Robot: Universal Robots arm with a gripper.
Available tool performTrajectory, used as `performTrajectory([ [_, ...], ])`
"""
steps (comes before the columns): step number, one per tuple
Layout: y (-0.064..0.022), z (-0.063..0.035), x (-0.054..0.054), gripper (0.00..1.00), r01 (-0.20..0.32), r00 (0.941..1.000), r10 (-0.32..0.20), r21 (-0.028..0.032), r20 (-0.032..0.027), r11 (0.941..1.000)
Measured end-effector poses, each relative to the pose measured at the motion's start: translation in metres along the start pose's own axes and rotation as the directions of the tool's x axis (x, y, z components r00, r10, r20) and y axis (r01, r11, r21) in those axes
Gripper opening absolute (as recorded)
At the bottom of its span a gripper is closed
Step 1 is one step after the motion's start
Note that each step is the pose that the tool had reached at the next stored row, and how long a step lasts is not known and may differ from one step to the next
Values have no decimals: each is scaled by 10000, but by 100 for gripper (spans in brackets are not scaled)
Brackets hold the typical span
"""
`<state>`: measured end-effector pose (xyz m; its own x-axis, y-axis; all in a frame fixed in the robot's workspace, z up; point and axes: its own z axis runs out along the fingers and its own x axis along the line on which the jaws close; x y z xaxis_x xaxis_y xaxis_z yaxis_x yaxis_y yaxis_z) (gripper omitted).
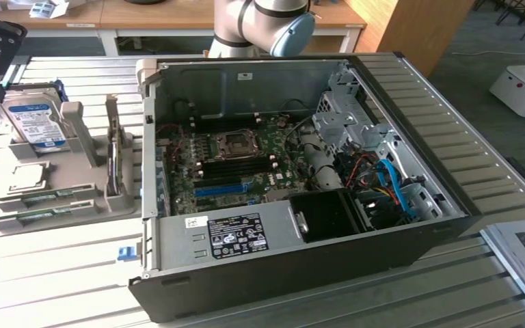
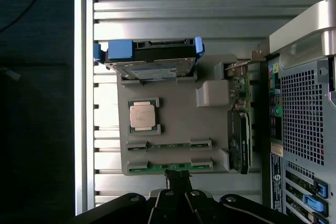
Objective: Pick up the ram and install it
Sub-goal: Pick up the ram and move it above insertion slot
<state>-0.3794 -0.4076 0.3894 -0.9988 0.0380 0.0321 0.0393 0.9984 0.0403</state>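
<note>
Your claw (image 2: 178, 176) hangs clenched, seemingly empty, high above the ram (image 2: 152, 166) lying in its grey holder (image 2: 176, 121); pickup and installation both remain.

text: none legible | labels: hard drive (image 1: 39, 126), power supply (image 1: 235, 236) | unreadable

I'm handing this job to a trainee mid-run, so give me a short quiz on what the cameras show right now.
1. True or false: the gripper is holding one of the ram sticks.
2. How many ram sticks lie in the grey holder? A one, B two, C four.
3. What lies in the holder between the hard drive and the ram sticks?
Key: 1 false, the gripper is shut and empty; 2 B; 3 the processor chip.
</note>
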Motion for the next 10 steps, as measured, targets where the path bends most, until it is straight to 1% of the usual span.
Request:
performTrajectory([
  [10, 0, 0, 0, 10, 1, 10000, -1, 1, -1, 10000],
])
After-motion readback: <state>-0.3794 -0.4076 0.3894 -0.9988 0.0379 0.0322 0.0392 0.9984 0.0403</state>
